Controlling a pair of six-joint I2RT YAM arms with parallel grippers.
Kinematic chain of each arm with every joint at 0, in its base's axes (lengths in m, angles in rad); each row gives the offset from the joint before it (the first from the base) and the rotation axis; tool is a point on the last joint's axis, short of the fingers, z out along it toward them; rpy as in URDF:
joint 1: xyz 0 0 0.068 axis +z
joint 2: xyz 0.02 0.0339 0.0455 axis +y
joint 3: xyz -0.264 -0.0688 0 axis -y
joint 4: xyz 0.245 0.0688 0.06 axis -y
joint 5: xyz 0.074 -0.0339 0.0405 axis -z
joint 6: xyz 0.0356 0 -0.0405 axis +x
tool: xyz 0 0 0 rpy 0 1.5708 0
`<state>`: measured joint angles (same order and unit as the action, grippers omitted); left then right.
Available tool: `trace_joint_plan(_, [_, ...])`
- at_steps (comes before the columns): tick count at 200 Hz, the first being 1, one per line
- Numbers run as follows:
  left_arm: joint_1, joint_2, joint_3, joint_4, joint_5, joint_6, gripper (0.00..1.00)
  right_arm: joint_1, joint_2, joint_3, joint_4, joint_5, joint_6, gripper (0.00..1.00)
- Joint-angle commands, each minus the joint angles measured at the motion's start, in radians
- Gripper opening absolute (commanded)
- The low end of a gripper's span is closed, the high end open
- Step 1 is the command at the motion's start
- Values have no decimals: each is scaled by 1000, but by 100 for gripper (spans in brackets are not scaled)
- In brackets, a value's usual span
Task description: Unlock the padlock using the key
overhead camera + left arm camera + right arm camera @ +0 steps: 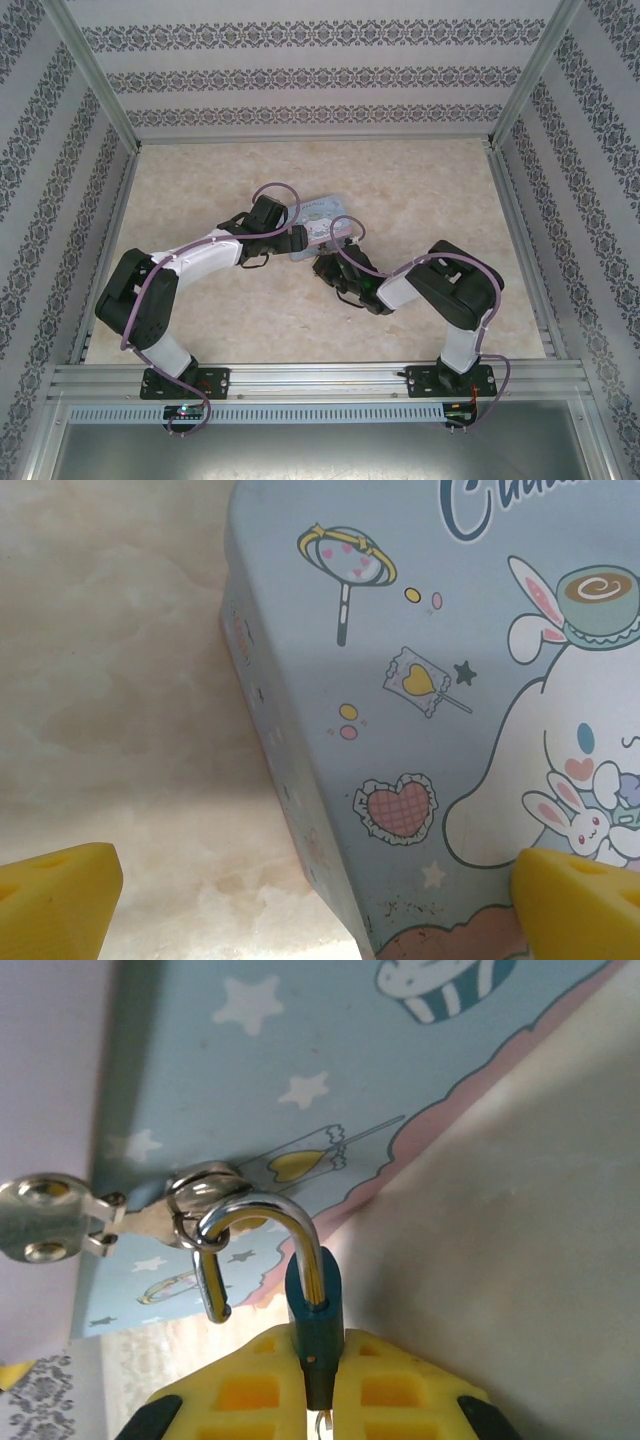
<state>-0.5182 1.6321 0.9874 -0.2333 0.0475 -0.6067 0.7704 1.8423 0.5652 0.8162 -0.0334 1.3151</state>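
Right gripper [318,1400]: closed tight on the padlock [312,1325] body; shackle [255,1210] hooked through the latch ring [195,1192] of the tin [300,1050], one leg free. Left gripper [320,900]: fully spread over the tin corner, holding nothing. Tin contents hidden.

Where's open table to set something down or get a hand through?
Bare: far strip of table between tin and back wall; near patch between left arm and right arm. Crowded: centre, where the open left claw and the right claw holding the padlock meet at the tin.
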Motion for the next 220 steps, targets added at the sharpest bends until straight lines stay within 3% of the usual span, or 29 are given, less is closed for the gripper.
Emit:
trace_joint_plan(1, [-20, 53, -47, -104, -14, 13, 100, -7, 42, 13, 55, 33, 59, 0])
trace_joint_plan(53, [-20, 92, -23, -146, -8, 26, 98, -93, 48, 102, 20, -70, 25, 0])
trace_joint_plan(115, [-20, 129, -10, -152, 9, 22, 96, -259, 55, 151, -37, -307, -59, 0])
trace_joint_plan(220, [-20, 87, 7, -160, 21, 48, 98, -349, -96, -83, -38, -378, -147, 0])
